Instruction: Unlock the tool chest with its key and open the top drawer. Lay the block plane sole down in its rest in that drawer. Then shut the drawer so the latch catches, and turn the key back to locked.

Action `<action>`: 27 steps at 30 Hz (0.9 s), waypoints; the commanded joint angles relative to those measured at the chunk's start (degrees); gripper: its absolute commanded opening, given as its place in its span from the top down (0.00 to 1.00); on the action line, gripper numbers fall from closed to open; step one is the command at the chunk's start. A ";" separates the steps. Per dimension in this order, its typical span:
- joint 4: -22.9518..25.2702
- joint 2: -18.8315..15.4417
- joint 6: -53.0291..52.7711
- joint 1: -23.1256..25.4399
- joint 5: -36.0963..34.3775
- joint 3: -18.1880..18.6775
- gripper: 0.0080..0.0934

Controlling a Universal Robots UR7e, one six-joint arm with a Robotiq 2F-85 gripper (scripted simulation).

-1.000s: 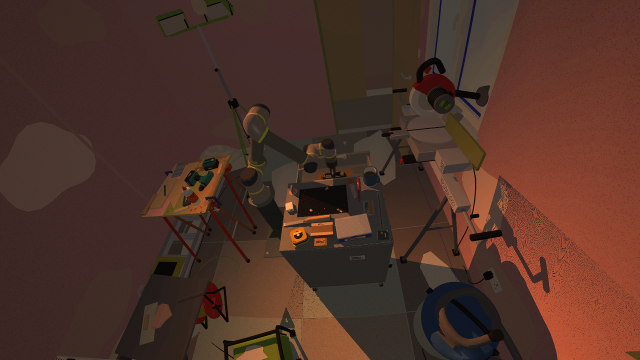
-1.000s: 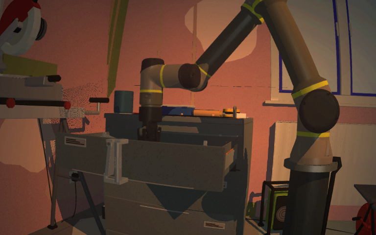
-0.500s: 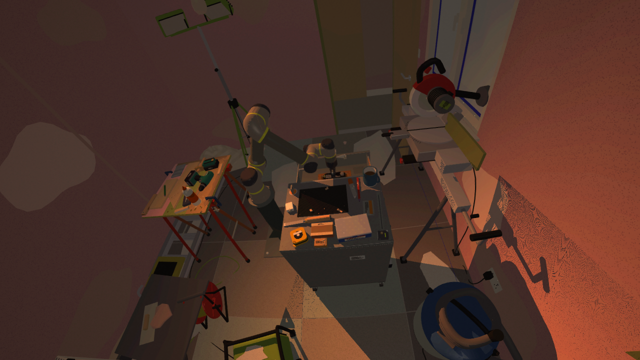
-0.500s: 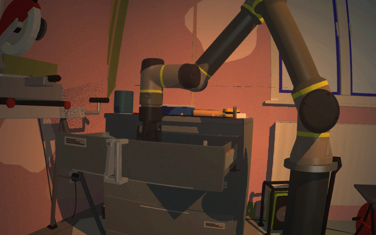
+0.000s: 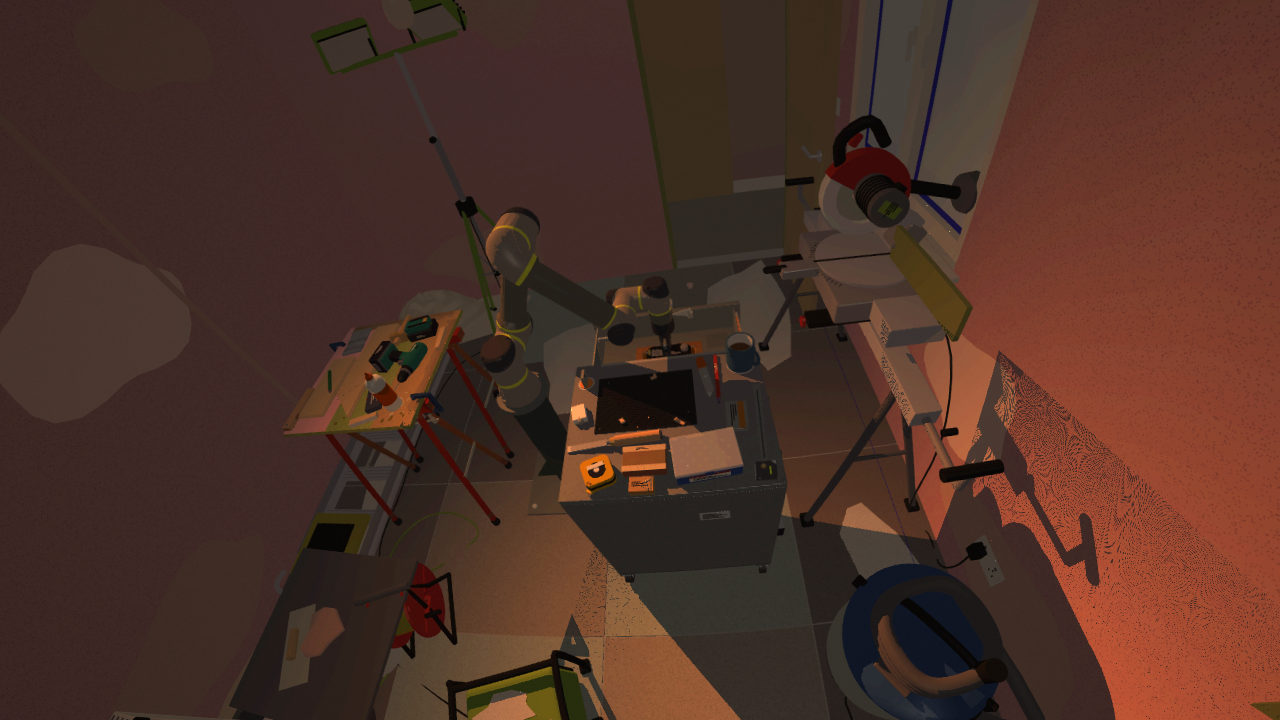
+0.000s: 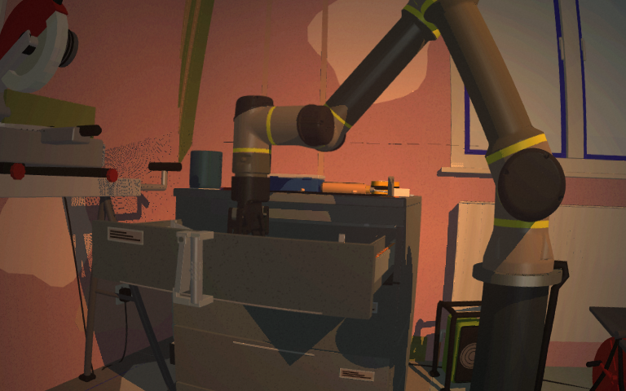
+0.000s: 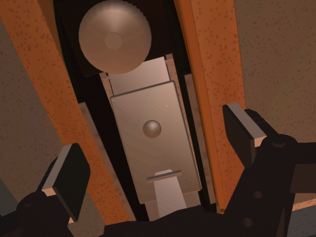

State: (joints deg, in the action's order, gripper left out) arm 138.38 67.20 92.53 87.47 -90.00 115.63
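Observation:
The block plane (image 7: 153, 132) is hidden from the second side camera by the drawer's front panel. In the wrist camera it lies sole down between two orange rails of its rest (image 7: 216, 102), with its round knob at the far end. The tool chest's top drawer (image 6: 258, 267) stands pulled out, with a pale handle (image 6: 191, 267) on its front. My gripper (image 7: 158, 153) (image 6: 248, 221) reaches down into the drawer right above the plane. It is open and holds nothing. From the side camera the gripper (image 5: 663, 347) sits at the chest's far end. I see no key.
The drawer's walls close in around the gripper. The chest top (image 5: 667, 421) carries a blue mug (image 5: 740, 352), a black mat, a tape measure (image 5: 597, 472) and a notebook. A mitre saw on a stand (image 5: 864, 233) is to one side, a cluttered workbench (image 5: 376, 376) to the other.

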 commanded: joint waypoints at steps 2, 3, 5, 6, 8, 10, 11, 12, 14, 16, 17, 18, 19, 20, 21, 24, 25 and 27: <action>-0.24 0.27 0.00 0.00 0.00 -0.10 0.06; -0.42 0.41 0.00 0.00 0.00 -0.15 0.06; -0.86 0.74 0.00 0.00 0.00 -0.27 0.06; -1.12 0.93 0.00 0.00 0.00 -0.34 0.06; -1.72 1.37 0.00 0.00 0.00 -0.50 0.06; -2.42 1.88 0.00 0.00 0.00 -0.70 0.06; -2.81 2.15 0.00 0.00 0.00 -0.82 0.06; -3.21 2.44 0.00 0.00 0.00 -0.94 0.06; -4.09 3.04 0.00 0.00 0.00 -1.21 0.06; -5.02 3.67 0.00 0.00 0.00 -1.51 0.06; -5.51 4.00 0.00 0.00 0.00 -1.68 0.06; -6.00 4.32 0.00 0.00 0.00 -1.85 0.06; -6.50 4.65 0.00 0.00 0.00 -2.02 0.06; -7.01 4.97 0.00 0.00 0.00 -2.20 0.06; -7.51 5.29 0.00 0.00 0.00 -2.38 0.06; -9.01 6.21 0.00 0.00 0.00 -2.95 0.06; -9.49 6.50 0.00 0.00 0.00 -3.14 0.06; -10.42 7.05 0.00 0.00 0.00 -3.51 0.06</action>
State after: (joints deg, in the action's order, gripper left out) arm 127.87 74.27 92.53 87.47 -90.00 112.12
